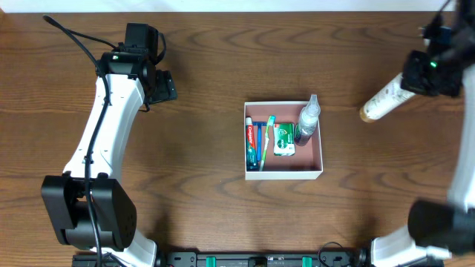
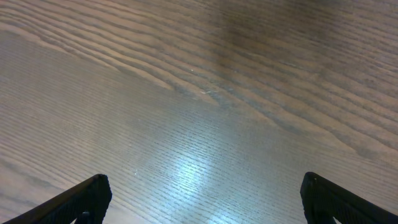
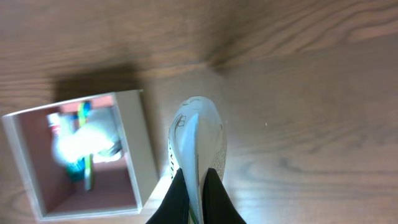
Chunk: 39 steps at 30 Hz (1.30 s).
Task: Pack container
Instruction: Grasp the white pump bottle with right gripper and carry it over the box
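Your right gripper point(image 3: 196, 190) is clenched on a white tube point(image 3: 199, 134), to the right of the container point(image 1: 284, 175) and clear of its wall. The container sits mid-table. Toiletries point(image 1: 271, 137) fill its left and middle, and its near-right corner is bare. Your left gripper point(image 2: 202, 196) hangs released over bare table point(image 2: 199, 93), well apart.

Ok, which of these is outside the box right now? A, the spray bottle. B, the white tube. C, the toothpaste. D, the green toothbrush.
B: the white tube is clamped in the right jaws above the bare table, to the right of the container, while the other three lie inside it.
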Available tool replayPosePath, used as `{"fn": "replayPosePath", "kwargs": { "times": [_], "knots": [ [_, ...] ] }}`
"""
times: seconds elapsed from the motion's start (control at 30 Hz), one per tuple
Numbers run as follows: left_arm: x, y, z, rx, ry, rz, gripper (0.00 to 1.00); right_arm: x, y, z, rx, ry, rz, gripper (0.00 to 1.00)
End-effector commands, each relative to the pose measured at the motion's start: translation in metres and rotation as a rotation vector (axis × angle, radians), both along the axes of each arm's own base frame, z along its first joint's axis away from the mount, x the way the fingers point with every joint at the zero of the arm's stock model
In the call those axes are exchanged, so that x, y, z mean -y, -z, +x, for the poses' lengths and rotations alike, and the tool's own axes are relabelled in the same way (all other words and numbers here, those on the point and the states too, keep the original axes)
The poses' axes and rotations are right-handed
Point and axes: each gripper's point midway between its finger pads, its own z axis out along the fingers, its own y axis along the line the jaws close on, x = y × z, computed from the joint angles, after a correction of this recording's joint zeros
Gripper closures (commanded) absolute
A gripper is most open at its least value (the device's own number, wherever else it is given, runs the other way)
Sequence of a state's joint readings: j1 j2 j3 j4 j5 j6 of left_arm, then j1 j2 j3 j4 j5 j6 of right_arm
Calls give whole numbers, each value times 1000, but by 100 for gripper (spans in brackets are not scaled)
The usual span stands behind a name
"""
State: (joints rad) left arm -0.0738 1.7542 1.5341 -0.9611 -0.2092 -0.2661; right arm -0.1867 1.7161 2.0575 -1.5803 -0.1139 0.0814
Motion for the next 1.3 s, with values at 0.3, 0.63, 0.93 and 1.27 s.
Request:
{"fn": "replayPosePath", "kwargs": {
  "times": [0.3, 0.63, 0.93, 1.27],
  "knots": [
    [-1, -10, 4, 31, -12, -5, 2, -54, -95, -99, 261, -65, 75, 98],
    [-1, -10, 4, 31, -12, -5, 2, -93, -76, -123, 198, -177, 119, 99],
    [-1, -10, 4, 31, -12, -5, 2, -107, -19, -101, 103, -129, 156, 99],
    [-1, -10, 4, 31, -12, -5, 2, -134, 18, -89, 70, -180, 187, 99]
  ]
}}
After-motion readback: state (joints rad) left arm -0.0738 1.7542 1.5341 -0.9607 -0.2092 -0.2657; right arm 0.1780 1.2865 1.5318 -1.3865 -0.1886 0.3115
